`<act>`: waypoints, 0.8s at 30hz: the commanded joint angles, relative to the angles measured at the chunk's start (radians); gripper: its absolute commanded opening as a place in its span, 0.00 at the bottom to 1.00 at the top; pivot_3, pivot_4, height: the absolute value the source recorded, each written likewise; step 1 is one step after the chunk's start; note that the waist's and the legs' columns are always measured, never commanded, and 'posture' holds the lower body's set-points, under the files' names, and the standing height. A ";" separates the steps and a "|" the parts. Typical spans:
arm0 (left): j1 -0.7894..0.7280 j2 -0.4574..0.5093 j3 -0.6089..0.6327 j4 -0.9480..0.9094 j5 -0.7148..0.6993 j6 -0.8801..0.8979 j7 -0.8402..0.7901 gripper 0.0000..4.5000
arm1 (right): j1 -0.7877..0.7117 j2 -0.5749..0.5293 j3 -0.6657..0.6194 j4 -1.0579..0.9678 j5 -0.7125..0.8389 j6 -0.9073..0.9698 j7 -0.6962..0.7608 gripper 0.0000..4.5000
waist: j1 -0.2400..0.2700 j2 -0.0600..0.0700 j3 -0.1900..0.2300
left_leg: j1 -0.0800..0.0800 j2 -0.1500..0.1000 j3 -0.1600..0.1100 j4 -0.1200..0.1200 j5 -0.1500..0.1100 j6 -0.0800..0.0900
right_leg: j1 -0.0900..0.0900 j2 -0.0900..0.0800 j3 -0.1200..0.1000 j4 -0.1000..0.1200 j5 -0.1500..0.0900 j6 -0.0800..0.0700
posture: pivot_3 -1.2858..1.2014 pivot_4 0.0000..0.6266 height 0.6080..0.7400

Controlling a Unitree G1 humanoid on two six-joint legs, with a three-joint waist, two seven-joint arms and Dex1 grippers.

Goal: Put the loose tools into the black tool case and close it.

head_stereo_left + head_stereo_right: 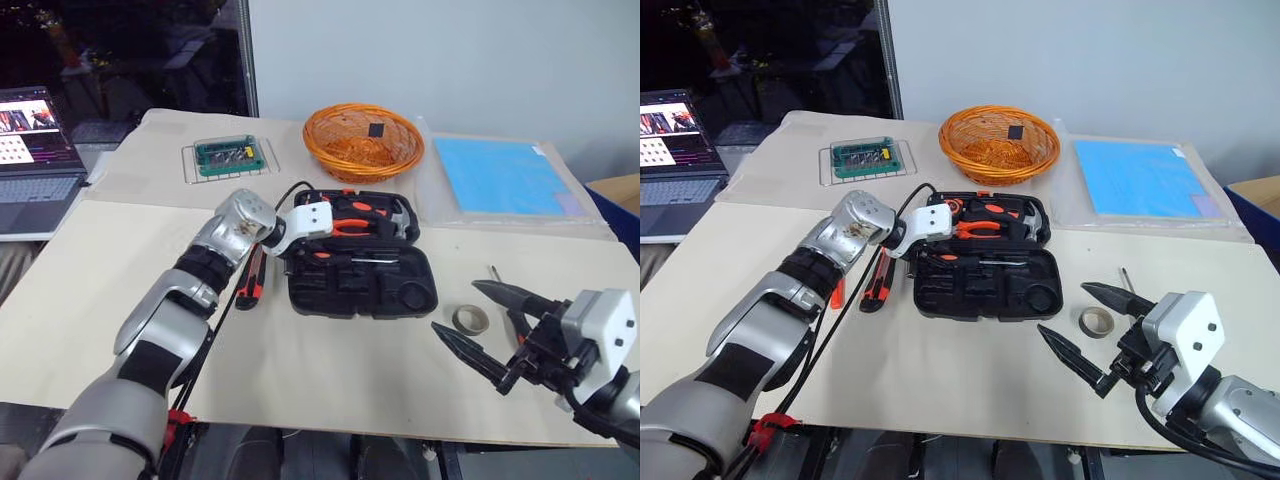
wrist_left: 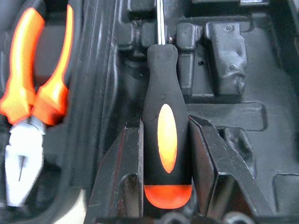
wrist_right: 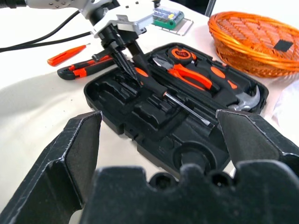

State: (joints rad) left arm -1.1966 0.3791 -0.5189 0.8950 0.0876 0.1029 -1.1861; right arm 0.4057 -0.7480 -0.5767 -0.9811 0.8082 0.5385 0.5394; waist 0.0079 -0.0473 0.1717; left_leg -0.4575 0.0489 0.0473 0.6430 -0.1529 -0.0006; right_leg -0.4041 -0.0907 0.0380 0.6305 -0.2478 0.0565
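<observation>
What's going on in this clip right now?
The robot is packing tools into an open black case. Its left tool is shut on a black-and-orange screwdriver, holding it over the case's front half. Its right tool hangs open near the tape roll. A utility knife and a slim orange screwdriver lie on the table left of the case.

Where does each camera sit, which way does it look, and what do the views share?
Head eyes: look forward and down over the table at the open black tool case; both arms show.
Left wrist: looks along the left gripper, shut on a black-and-orange screwdriver over the case.
Right wrist: looks between the open right gripper fingers toward the case and the orange basket.
Shared: case, pliers, that screwdriver.
</observation>
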 commanded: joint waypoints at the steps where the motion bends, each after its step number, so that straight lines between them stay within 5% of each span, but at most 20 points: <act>1: -0.038 -0.016 0.020 0.094 0.056 -0.036 0.039 0.19 | 0.004 -0.003 -0.032 -0.047 0.018 -0.002 -0.025 1.00 | 0.001 0.000 0.000 | 0.000 0.000 0.000 0.000 0.000 0.000 | 0.000 0.000 0.000 0.000 0.000 0.000 | 0.52 0.24 1.00; 8: -0.062 -0.026 0.025 0.176 0.115 -0.119 0.041 0.19 | 0.010 -0.004 -0.021 -0.047 0.013 -0.010 -0.029 1.00 | 0.000 0.000 0.000 | 0.000 0.000 0.000 0.001 0.000 0.000 | 0.000 0.000 0.000 0.001 0.001 0.000 | 0.52 0.24 1.00; 10: -0.065 -0.025 0.046 0.179 0.112 -0.138 0.050 0.42 | 0.007 -0.005 -0.016 -0.047 0.012 -0.011 -0.029 1.00 | -0.001 0.000 0.000 | 0.000 0.000 0.000 0.001 0.000 0.000 | 0.000 0.000 0.000 0.001 0.001 0.000 | 0.52 0.24 1.00; 16: -0.044 0.015 0.253 -0.012 -0.087 0.030 -0.073 0.87 | -0.001 -0.007 -0.010 -0.046 0.011 -0.012 -0.028 1.00 | 0.002 0.000 0.000 | -0.001 0.000 -0.001 0.002 0.000 0.000 | -0.001 0.000 0.000 0.002 0.001 0.000 | 0.52 0.24 1.00; 19: 0.023 0.022 0.351 -0.187 -0.184 0.212 -0.045 0.76 | -0.009 -0.009 -0.008 -0.037 0.007 -0.013 -0.024 1.00 | 0.001 0.000 0.000 | -0.001 0.000 0.000 0.001 0.000 0.000 | -0.001 0.000 0.000 0.001 0.001 0.000 | 0.52 0.24 1.00; 24: 0.192 -0.085 0.434 -0.399 -0.224 0.327 0.204 0.39 | -0.035 -0.003 0.017 -0.018 -0.006 -0.013 -0.034 1.00 | 0.005 0.003 -0.002 | 0.001 -0.001 -0.002 0.002 0.000 0.000 | 0.002 -0.001 0.000 0.002 0.000 0.001 | 0.52 0.24 1.00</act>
State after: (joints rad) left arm -1.0275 0.3355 -0.1048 0.5756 -0.1123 0.3987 -1.0705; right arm 0.3785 -0.7501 -0.5563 -0.9902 0.8051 0.5382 0.5170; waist 0.0130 -0.0443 0.1701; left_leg -0.4568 0.0479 0.0446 0.6453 -0.1527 -0.0004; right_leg -0.4020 -0.0910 0.0379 0.6334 -0.2475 0.0574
